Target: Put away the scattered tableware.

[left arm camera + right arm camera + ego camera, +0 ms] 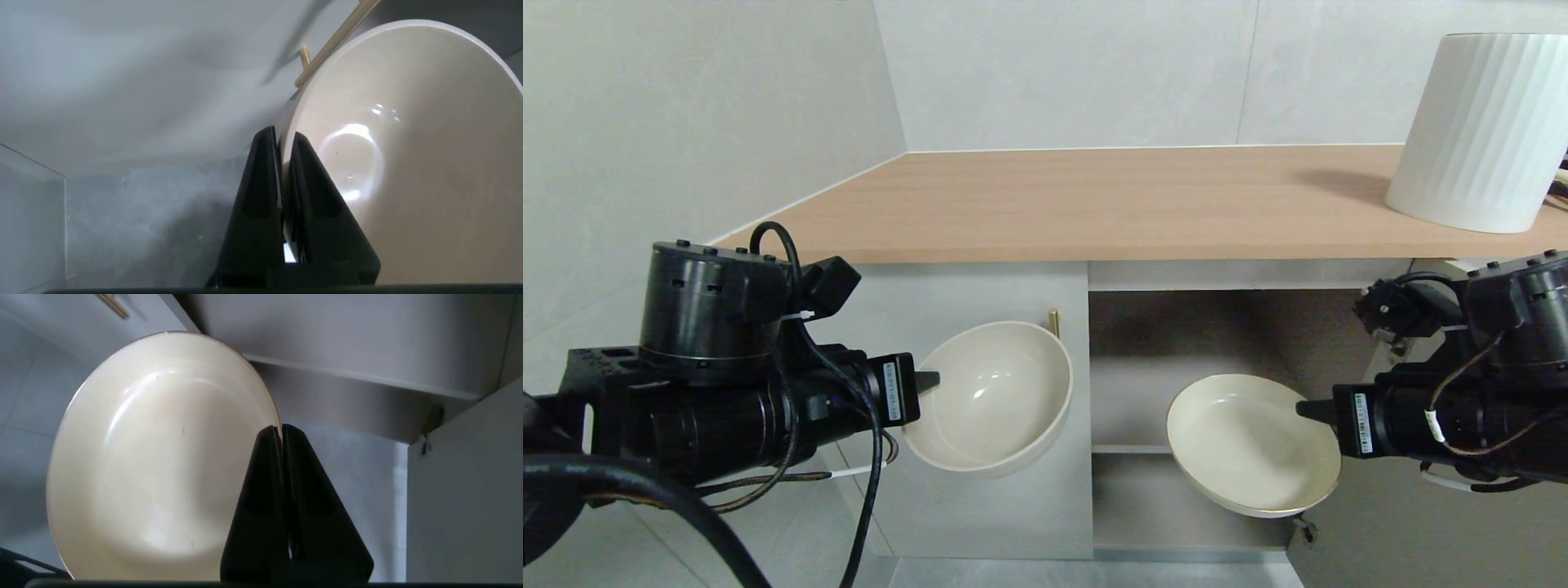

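The deep cream bowl [988,396] hangs before the shut cabinet door [1013,294], its rim pinched between the fingers of my left gripper [929,380]. The shallow plate [1250,445] hangs before the open compartment's shelf [1131,448], its rim nipped by my right gripper [1304,408]. Both look glazed, stiff, slick and breakable, and probably heavy for a thin rim hold. I see no writing on either dish.

Left: bowl [988,396] glossy cream glaze, ceramic-looking, w/ bright highlights. Right: plate [1250,445] same glaze, smooth. Far: countertop [1094,204] wood-grain, matt. Near: cabinet door [980,506] smooth matt grey, w/ handle [1054,321] brassy metal. Far right: ribbed cylinder [1478,131] matt white. The left gripper [283,135] & right gripper [280,429]: matt black, plastic-looking.
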